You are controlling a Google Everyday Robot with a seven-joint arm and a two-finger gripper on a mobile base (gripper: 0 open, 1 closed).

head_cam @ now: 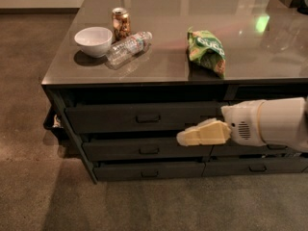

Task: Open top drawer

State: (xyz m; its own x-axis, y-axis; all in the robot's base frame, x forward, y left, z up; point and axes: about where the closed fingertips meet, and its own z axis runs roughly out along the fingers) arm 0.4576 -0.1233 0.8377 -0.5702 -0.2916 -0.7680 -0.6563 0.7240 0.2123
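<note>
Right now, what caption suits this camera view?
Gripper hangs near the top drawer, below-right of its handle; bowl, can, bottle, snack bag on the table.

Office-like room: concrete floor (pixel 33 191), grey drawer cabinet (pixel 159 69) bearing snacks (pixel 208 52), claw (pixel 183 138) before its drawers.
</note>
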